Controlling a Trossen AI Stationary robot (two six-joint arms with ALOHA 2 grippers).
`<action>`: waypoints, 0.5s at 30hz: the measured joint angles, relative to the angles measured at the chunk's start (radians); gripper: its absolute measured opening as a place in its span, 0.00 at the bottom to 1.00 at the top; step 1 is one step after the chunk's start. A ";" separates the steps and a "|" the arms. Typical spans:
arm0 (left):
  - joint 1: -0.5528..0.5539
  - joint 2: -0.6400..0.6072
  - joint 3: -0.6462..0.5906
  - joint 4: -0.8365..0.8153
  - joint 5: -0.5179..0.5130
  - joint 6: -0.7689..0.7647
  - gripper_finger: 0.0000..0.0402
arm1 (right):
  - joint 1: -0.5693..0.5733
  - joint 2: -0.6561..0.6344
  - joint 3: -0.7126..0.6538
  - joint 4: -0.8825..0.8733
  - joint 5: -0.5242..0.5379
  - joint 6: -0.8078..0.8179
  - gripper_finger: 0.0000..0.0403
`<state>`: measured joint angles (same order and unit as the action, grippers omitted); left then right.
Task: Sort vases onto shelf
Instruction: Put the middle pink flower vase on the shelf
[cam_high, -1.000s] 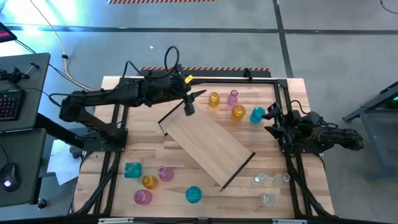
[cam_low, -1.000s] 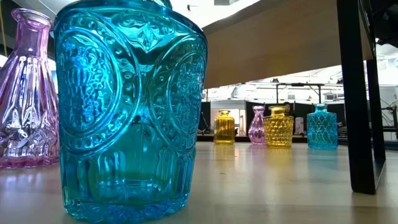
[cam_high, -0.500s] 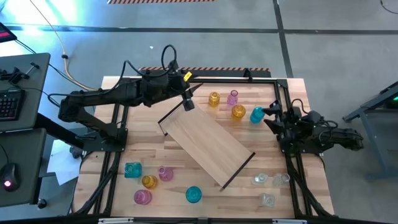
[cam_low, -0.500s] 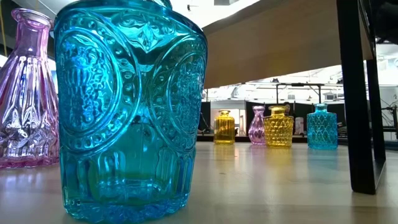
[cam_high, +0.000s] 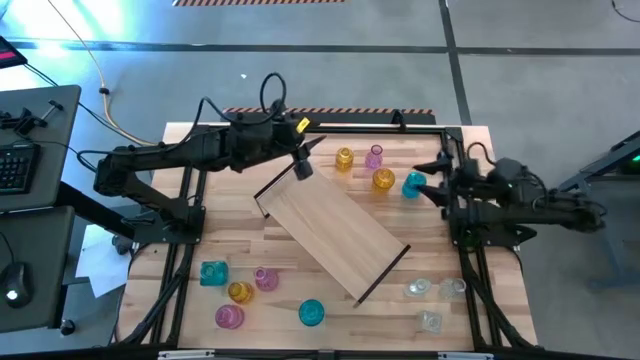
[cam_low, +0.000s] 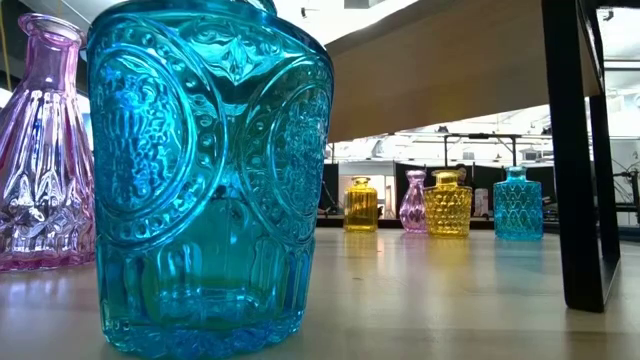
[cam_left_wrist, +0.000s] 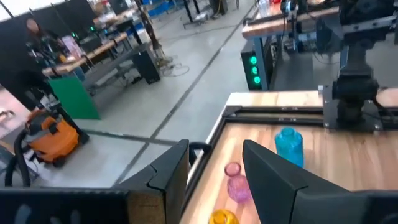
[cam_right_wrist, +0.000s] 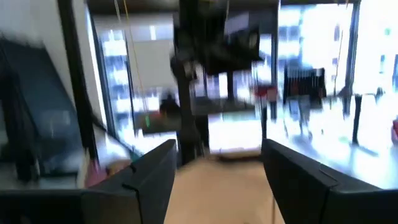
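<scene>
Four vases sit upper centre of the high view: yellow (cam_high: 344, 159), pink (cam_high: 374, 156), amber (cam_high: 384, 179), teal (cam_high: 413, 184). Shelf (cam_high: 333, 228) lies diagonally mid-frame on the desk (cam_high: 470, 300). Left fingers (cam_high: 303, 160) hover above the shelf's upper-left end, holding nothing. Right fingers (cam_high: 434, 180) part open, above the teal vase, holding nothing. Five coloured vases lower left, three clear ones (cam_high: 432, 290) lower right.
</scene>
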<state>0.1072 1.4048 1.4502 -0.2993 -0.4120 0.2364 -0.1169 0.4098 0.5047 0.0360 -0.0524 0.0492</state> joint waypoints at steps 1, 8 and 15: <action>-0.005 0.000 0.000 -0.022 0.000 0.001 0.35 | 0.000 0.045 0.044 -0.058 0.000 -0.007 0.57; -0.074 -0.045 0.000 -0.330 0.002 -0.069 0.35 | 0.000 0.319 0.310 -0.359 0.000 -0.024 0.57; -0.234 -0.103 0.000 -0.728 0.019 -0.338 0.35 | 0.000 0.442 0.421 -0.450 0.060 -0.033 0.57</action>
<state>-0.1265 1.3016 1.4498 -1.0268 -0.3927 -0.1018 -0.1169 0.8515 0.9254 -0.4136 0.0073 0.0157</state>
